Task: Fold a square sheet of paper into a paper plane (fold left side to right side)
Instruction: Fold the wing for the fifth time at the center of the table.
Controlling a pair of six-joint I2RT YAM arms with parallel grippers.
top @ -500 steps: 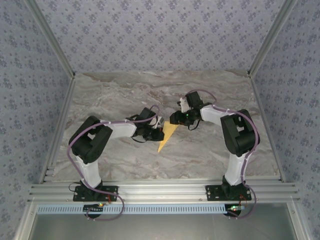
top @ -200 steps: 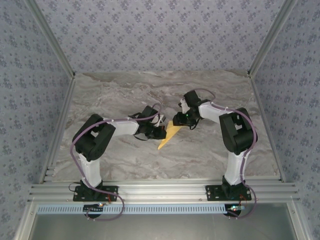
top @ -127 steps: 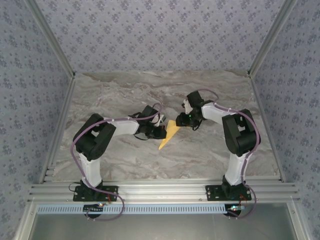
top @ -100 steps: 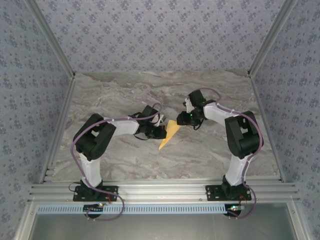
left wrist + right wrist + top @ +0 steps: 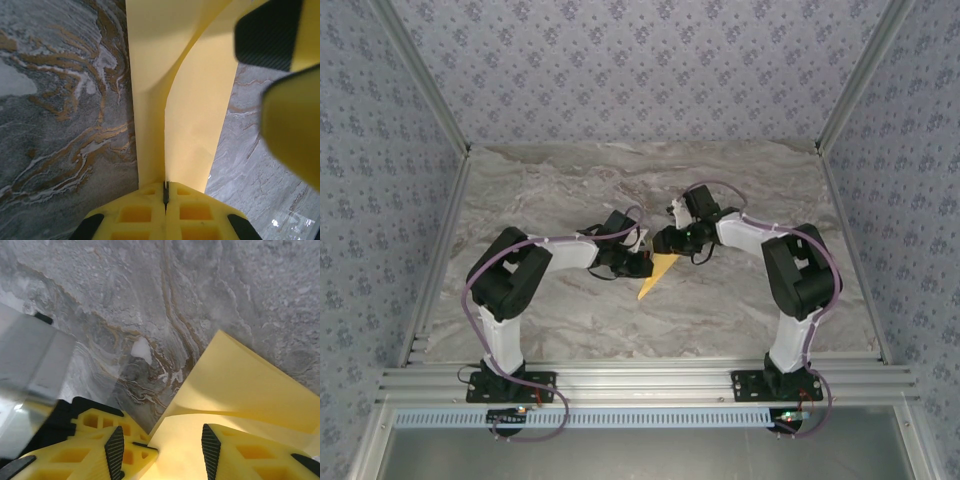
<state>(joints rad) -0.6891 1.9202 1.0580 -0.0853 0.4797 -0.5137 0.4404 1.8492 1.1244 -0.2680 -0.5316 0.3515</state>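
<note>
The sheet of paper (image 5: 651, 279) is a slim yellow-orange pointed shape lying mid-table, its tip toward the near edge. My left gripper (image 5: 642, 262) is shut on the paper's middle. In the left wrist view its jaws (image 5: 165, 186) pinch a raised fold of the paper (image 5: 192, 115). My right gripper (image 5: 666, 240) hovers at the wide end from the right. In the right wrist view it stands open (image 5: 162, 455) with a curled flap of paper (image 5: 240, 385) lying between its black pads (image 5: 114, 452). A right fingertip (image 5: 270, 35) shows over the sheet.
The marble table (image 5: 570, 190) extends around both arms. Aluminium rails (image 5: 640, 380) run along the near edge, and slanted metal posts (image 5: 430, 100) frame the wallpapered walls at left and right.
My right gripper has moved left, from beside the paper's wide end to over it. The left arm and the paper have stayed still.
</note>
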